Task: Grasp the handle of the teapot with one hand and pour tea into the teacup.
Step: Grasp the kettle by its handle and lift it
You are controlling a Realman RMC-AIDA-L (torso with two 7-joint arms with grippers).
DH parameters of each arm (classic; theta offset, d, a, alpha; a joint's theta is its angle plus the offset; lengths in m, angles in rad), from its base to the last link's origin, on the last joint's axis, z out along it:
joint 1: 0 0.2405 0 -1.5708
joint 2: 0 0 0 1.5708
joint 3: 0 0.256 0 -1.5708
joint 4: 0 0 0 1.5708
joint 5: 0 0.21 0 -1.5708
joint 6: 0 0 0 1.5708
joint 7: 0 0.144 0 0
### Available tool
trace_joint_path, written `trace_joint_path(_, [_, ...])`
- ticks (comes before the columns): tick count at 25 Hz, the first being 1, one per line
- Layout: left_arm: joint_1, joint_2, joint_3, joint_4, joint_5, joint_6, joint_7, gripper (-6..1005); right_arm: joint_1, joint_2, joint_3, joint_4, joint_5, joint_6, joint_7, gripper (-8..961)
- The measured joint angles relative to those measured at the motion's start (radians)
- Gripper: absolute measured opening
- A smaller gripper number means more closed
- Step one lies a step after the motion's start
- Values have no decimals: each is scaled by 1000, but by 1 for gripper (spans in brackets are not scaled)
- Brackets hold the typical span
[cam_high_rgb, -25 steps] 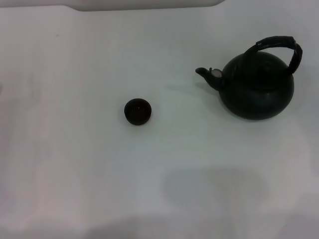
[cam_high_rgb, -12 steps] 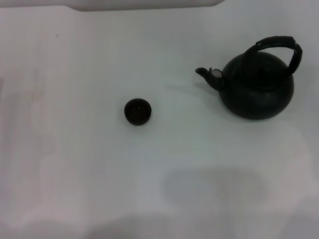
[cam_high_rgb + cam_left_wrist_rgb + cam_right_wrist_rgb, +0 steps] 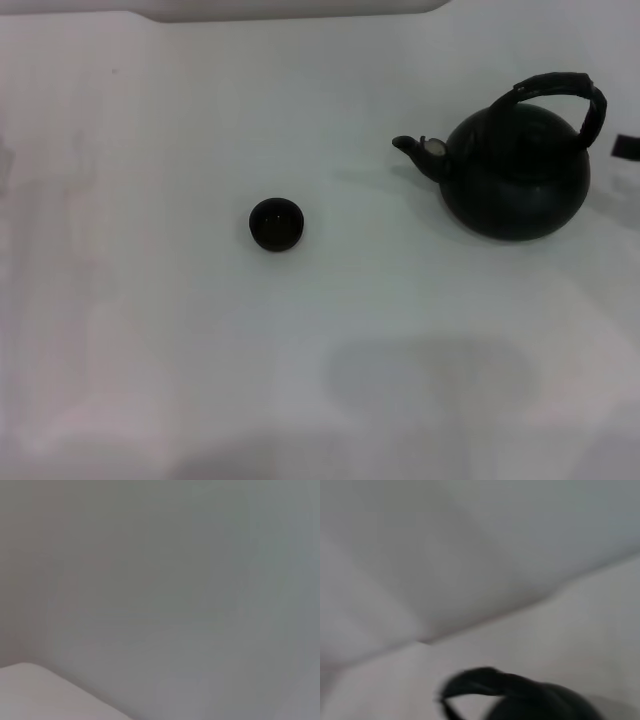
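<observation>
The teapot (image 3: 517,176) sits on the right of the white surface (image 3: 200,350), spout pointing left at the teacup (image 3: 275,224), well apart. The right pincer (image 3: 626,146) peeks in at the right edge, near the handle (image 3: 560,90); I cannot tell if it is spread. Next, I think, it must grab the handle. Lots of open room lies between them.

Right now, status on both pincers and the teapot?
Right pincer edging in beside handle, nothing held. Left unseen. Teapot upright, teacup apart, path open.
</observation>
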Motion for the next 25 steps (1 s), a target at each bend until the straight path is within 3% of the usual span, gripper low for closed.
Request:
trace_joint_path(3, [-1,0,0,0,0,3,0,889,12,-3,88,109,90,107,-108,823])
trace_joint_path(6, [-3,1,0,0,0,3,0,889,13,2,105,119,63,107,-111,827])
trace_joint_path(25, [-1,0,0,-1,0,-2,0,888,61,3,42,166,47,171,-170,822])
